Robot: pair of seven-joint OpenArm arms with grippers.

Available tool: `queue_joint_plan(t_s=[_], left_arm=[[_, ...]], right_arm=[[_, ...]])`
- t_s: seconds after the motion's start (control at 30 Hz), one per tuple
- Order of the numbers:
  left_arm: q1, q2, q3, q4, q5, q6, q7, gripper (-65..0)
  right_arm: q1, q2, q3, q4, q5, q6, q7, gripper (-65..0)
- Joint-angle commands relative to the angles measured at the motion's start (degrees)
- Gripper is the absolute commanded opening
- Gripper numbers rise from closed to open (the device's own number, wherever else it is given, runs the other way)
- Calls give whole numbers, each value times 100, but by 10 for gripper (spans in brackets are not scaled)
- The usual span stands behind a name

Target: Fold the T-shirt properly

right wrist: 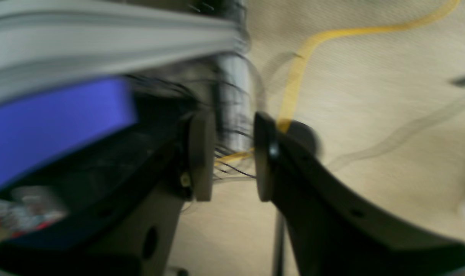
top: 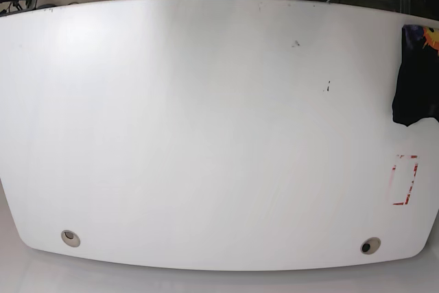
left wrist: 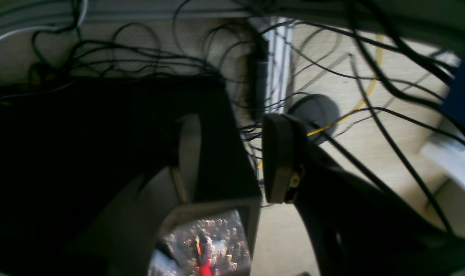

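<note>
The black T-shirt (top: 414, 80) lies at the far right edge of the white table (top: 206, 135), partly out of frame, with a colourful print at its top corner. Only the tips of both grippers show at the top edge of the base view. In the left wrist view my left gripper (left wrist: 232, 126) is open, its jaws only partly apart over the floor. A dark black mass (left wrist: 83, 153) with a printed patch (left wrist: 205, 245) fills the space to its left; it looks like a box. In the blurred right wrist view my right gripper (right wrist: 229, 126) is open and empty, facing the beige floor.
A red dashed rectangle (top: 405, 180) is marked near the table's right edge. Two round holes (top: 69, 238) (top: 370, 245) sit near the front edge. Tangled black cables (left wrist: 332, 69), a yellow cable (right wrist: 293, 76) and a blue object (right wrist: 52, 122) lie beyond the table.
</note>
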Motion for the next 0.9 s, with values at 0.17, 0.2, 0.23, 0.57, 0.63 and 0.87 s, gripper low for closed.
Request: queue_joint_plan(t_s=[0.17,0.2,0.23,0.57,0.63,0.87], left_arm=[[-1034,-4,485,-1705,-14,814,-64,-410],[-1122,5,529,-1811,-14,893,-64,-410],[-1236,5,582,-1934,-14,981,-46,-410],[-1693,22,626,-2470,-32,1280,-20,-410],[-1693,40,626,-2479,-32,1280,-20,-410],[-1693,93,626,-2496,-32,1280,-20,-410]], right_arm=[[626,184,0,-954,-238,-174,103,-485],[678,184,0,-1016,-273,-182,103,-485],[740,184,0,-1069,-326,-200,103,-484],[1188,149,0,-1376,-774,-552,-231,-482],[1197,149,0,-1376,-774,-639,-231,-480],[1267,149,-8,-1376,-783,-675,-222,-479]])
